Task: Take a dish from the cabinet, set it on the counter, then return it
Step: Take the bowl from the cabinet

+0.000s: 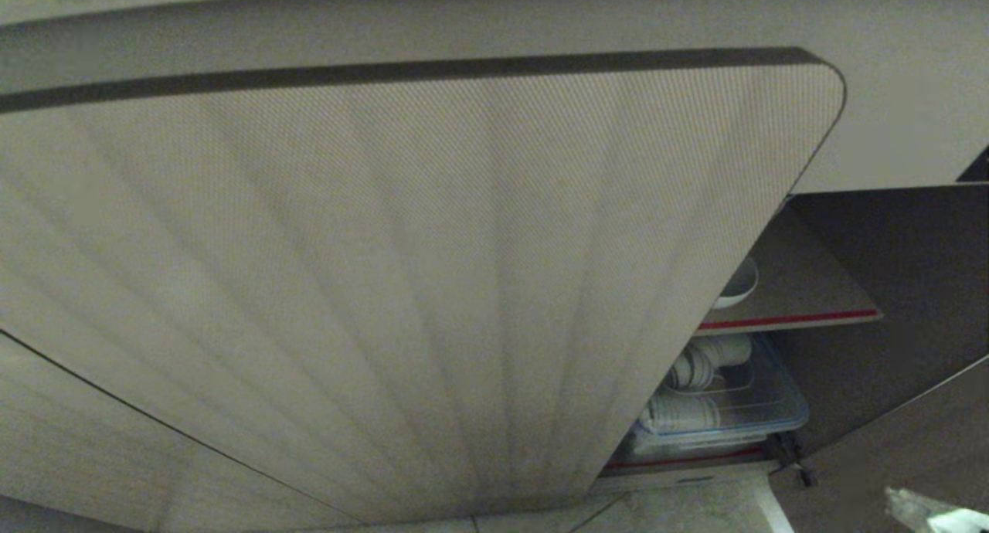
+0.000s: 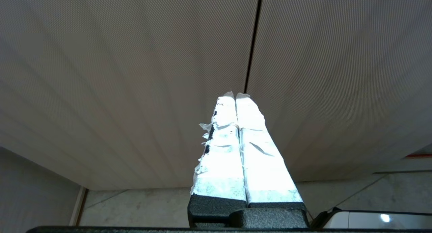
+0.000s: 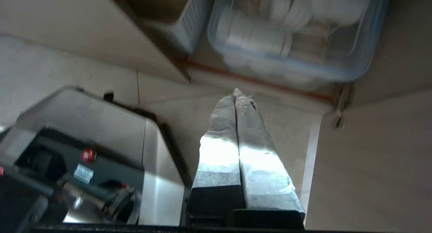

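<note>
The cabinet (image 1: 433, 286) fills the head view with its beige fluted door. At the right its compartment stands open. There the dish (image 1: 740, 284), a small white bowl, sits on the brown shelf (image 1: 811, 286) with the red front edge, half hidden by the door. My right gripper (image 3: 235, 94) is shut and empty, low over the floor in front of the open compartment; its taped tip shows in the head view's lower right corner (image 1: 904, 504). My left gripper (image 2: 235, 96) is shut and empty, parked facing the closed doors. The counter's top is out of view.
A clear plastic bin (image 3: 341, 72) of stacked white dishes (image 1: 680, 413) sits on the bottom level under the shelf. The opened door (image 3: 381, 165) stands to the right of the gap. My own metal base (image 3: 101, 125) is close beside the right gripper. The floor is pale tile (image 3: 189, 101).
</note>
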Robot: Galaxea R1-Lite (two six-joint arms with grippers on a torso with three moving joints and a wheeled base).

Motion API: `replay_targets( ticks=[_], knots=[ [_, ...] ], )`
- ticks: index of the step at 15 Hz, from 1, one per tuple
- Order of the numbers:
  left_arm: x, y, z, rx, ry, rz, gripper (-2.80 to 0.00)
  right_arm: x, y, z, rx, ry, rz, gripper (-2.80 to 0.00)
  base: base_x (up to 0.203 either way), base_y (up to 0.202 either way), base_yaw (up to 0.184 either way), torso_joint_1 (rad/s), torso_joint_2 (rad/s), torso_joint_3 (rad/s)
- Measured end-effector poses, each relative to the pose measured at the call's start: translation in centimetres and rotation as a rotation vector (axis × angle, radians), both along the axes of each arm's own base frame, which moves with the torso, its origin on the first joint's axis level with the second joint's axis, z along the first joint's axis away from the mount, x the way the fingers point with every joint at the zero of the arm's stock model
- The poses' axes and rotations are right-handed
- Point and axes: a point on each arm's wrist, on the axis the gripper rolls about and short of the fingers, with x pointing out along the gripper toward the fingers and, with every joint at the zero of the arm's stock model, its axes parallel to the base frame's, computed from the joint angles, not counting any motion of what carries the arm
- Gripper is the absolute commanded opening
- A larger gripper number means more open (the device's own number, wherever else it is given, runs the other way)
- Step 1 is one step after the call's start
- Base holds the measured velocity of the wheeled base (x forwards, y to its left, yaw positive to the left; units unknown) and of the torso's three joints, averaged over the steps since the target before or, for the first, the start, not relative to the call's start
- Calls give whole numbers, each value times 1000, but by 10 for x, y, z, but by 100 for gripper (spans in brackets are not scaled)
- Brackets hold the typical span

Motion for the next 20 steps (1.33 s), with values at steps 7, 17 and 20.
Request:
replay_targets(
  ticks=[7,17,20],
  knots=[
    [0,0,0,0,0,0,-280,57,-1,38,162,-173,-60,-280,0,0,0,0,0,0],
    [0,0,0,0,0,0,-280,83,2,47,339,-254,36,-280,0,0,0,0,0,0],
    [0,0,0,0,0,0,-280,94,2,42,348,-246,50,-280,0,0,0,0,0,0]
  ],
)
